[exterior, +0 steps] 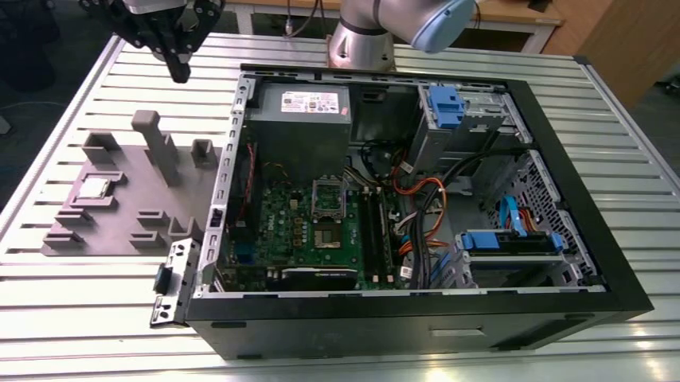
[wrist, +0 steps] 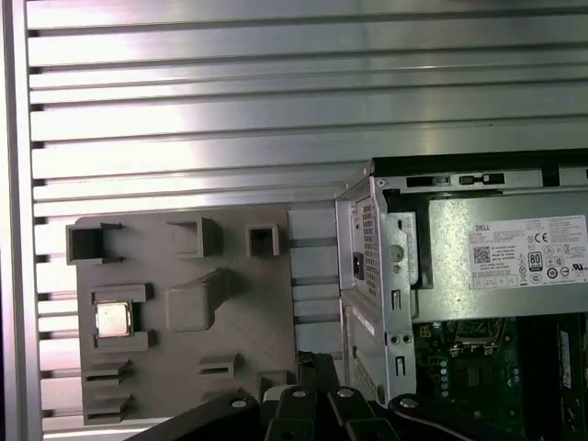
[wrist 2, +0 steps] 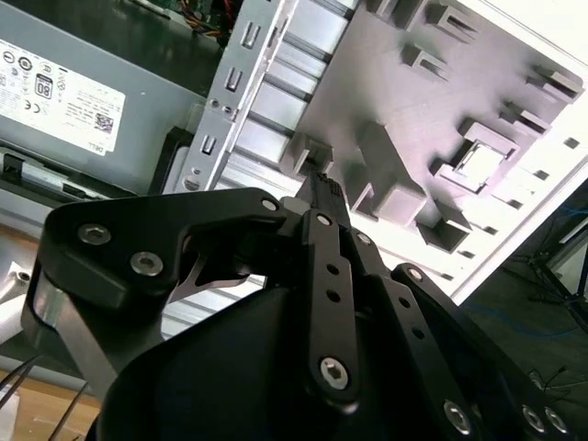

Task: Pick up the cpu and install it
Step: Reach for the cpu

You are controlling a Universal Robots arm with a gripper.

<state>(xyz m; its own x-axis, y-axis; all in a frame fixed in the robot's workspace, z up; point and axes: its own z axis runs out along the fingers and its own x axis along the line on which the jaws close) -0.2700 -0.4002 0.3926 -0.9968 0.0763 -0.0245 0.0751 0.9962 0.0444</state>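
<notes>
Fingers [wrist 2: 322, 195] of the gripper [exterior: 181, 72] looked pressed together with nothing between them, their black tips meeting at one point in both wrist views. They hung above the slatted aluminium desk [exterior: 95, 310], near the far corner of the open computer case [exterior: 425, 322] and on the exterior view's left of it, touching nothing.

The cpu [exterior: 95, 188] had not been picked up. It lay flat, metal top upward, in a shallow square recess of the grey fixture plate [exterior: 111, 211], well apart from the gripper. That seating was probably deliberate: the low walls around the recess would keep the chip from sliding and hold it at a known spot and angle, with its top face free to be reached from above. In the first wrist view the cpu [wrist: 113, 319] sat squarely inside its pocket, and the fixture plate lay just beside the case wall, which kept the chip near its destination.

The case lay on its side with the panel off, so the green motherboard [exterior: 302, 239] faced upward. I judged this was so that the socket [exterior: 328, 199], near the middle of the board, could be reached straight down. The socket was bare.
</notes>
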